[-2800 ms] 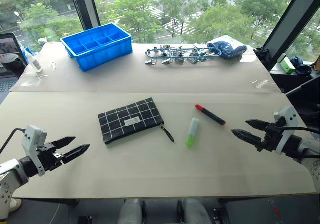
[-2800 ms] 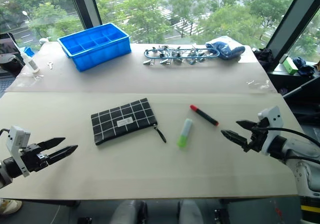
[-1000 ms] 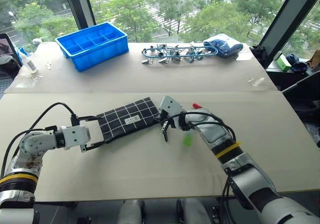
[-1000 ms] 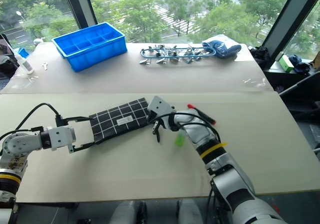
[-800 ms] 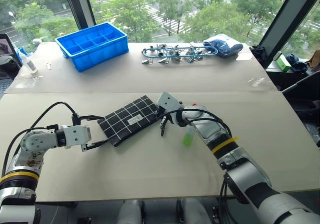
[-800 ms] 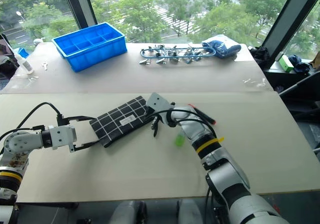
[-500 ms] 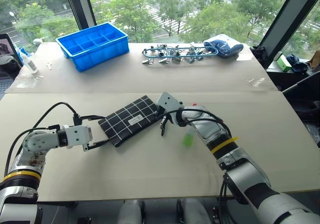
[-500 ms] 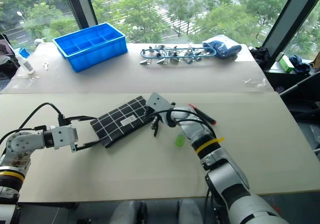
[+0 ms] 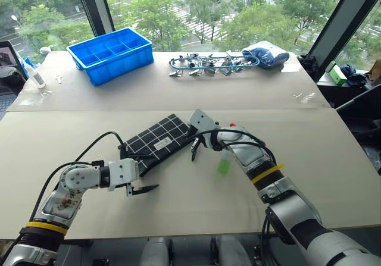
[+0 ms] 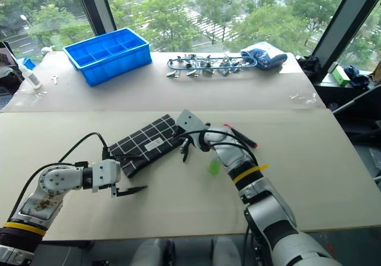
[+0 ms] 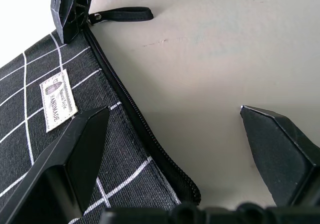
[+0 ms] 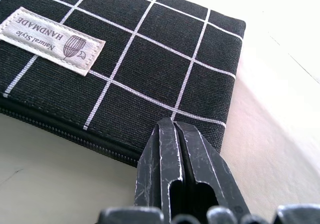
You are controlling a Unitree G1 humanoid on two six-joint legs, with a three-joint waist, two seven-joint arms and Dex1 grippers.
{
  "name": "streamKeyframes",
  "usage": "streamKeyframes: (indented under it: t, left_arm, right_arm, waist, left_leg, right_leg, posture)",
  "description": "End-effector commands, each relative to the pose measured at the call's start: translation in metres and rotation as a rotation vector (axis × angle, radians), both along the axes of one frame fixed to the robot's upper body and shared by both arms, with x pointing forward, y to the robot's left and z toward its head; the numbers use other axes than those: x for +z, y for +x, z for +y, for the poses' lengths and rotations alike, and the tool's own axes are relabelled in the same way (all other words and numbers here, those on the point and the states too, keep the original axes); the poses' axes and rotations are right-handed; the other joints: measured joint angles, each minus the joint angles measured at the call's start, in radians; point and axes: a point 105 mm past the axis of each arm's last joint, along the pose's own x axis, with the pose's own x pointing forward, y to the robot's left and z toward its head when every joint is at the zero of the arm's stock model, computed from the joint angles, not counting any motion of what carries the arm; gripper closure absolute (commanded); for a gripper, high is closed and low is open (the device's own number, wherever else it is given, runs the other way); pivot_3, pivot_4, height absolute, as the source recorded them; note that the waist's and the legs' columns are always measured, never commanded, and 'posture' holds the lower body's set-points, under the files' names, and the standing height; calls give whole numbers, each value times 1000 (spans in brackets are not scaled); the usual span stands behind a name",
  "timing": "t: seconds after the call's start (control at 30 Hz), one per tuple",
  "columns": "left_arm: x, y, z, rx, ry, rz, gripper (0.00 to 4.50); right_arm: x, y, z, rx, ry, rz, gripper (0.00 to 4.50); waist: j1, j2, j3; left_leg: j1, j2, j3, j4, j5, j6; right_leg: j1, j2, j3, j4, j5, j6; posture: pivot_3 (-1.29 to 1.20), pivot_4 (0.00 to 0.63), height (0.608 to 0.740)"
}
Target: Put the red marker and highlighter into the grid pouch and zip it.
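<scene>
The grid pouch [image 9: 156, 143] lies slanted mid-table, label up, zip along its near edge. My right gripper [image 9: 193, 144] is shut, its tips on the pouch's right corner beside the zip pull strap [image 11: 122, 14]. My left gripper [image 11: 172, 114] is open and straddles the pouch's near left corner, one finger over the fabric and one over bare table. The highlighter [image 9: 224, 162] lies just left of my right forearm. The red marker [image 10: 241, 136] lies behind that arm, partly hidden by it.
At the back of the table stand a blue divided bin [image 9: 111, 53], a row of metal clips [image 9: 205, 62] and a blue bag [image 9: 266, 56]. A small white bottle [image 9: 36, 74] is at the far left edge.
My left arm has swung right and nearer, from the pouch's left end to its near left corner. The pouch has turned slightly steeper. The right gripper has come in from the right to the zip end.
</scene>
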Motion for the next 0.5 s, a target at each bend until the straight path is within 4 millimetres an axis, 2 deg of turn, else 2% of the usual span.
streamKeyframes:
  t: [0.03,0.3,0.43,0.5]
  left_arm:
    - [-21,-1,31,45,183,38,0]
    - [-10,10,51,53,266,-69,0]
    - [-1,19,49,48,254,-171,0]
    - [3,24,38,31,212,-234,0]
  right_arm:
    - [2,1,-4,-19,12,3,4459]
    - [3,1,-4,-19,14,2,4459]
    - [3,0,-2,-11,16,3,4459]
    - [3,0,-2,-8,16,3,4459]
  waist:
    - [-2,0,0]
    - [-10,0,0]
    - [-10,0,0]
    - [-9,0,0]
  left_leg:
    - [0,0,0,0,0,0]
    - [6,2,2,-2,1,-1]
    - [9,3,2,-3,1,-2]
    - [9,3,2,-3,1,-2]
  right_leg:
    - [0,0,0,0,0,0]
    - [-1,3,1,9,-3,-7]
    - [-1,3,1,11,-4,-8]
    - [-1,3,1,12,-4,-8]
  posture:
    - [0,150,740]
    - [0,150,740]
    - [0,150,740]
    - [0,150,740]
